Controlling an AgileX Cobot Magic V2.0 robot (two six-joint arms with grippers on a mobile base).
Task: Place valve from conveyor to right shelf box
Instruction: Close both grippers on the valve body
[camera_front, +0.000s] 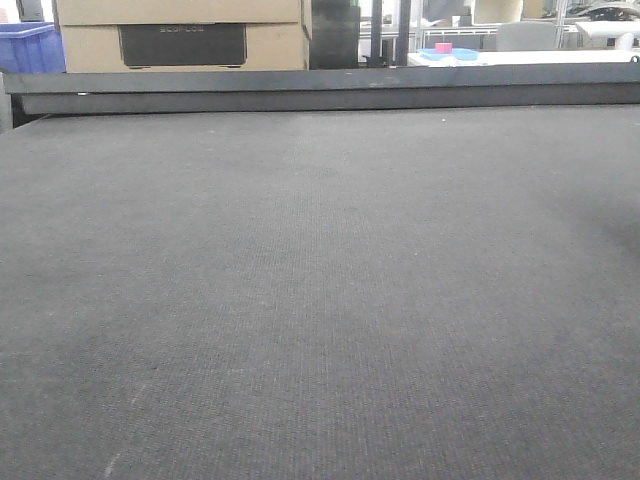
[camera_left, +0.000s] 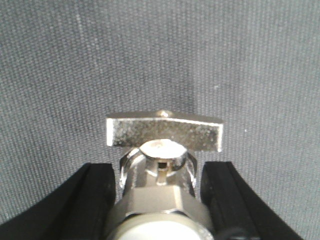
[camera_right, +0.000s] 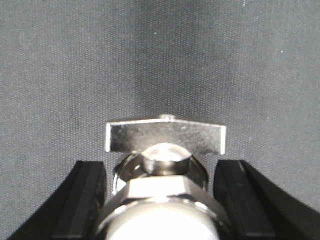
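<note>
In the left wrist view a shiny metal valve (camera_left: 164, 131) with a flat T-handle sits between the black fingers (camera_left: 95, 195) of my left gripper (camera_left: 159, 167), which is shut on its hex body. A second valve (camera_right: 165, 137) of the same kind fills my right gripper (camera_right: 160, 165) in the right wrist view, its fingers (camera_right: 235, 195) pressed to its sides. Behind both valves lies the dark grey woven conveyor (camera_left: 150, 50) (camera_right: 150, 55). The front view shows only bare conveyor belt (camera_front: 320, 300); neither gripper nor valve appears there. The right shelf box is out of view.
A dark rail (camera_front: 320, 85) runs along the belt's far edge. Behind it stand a cardboard box (camera_front: 180, 35), a blue crate (camera_front: 28, 45) at far left, and a white table with a small pink object (camera_front: 443, 47) at right.
</note>
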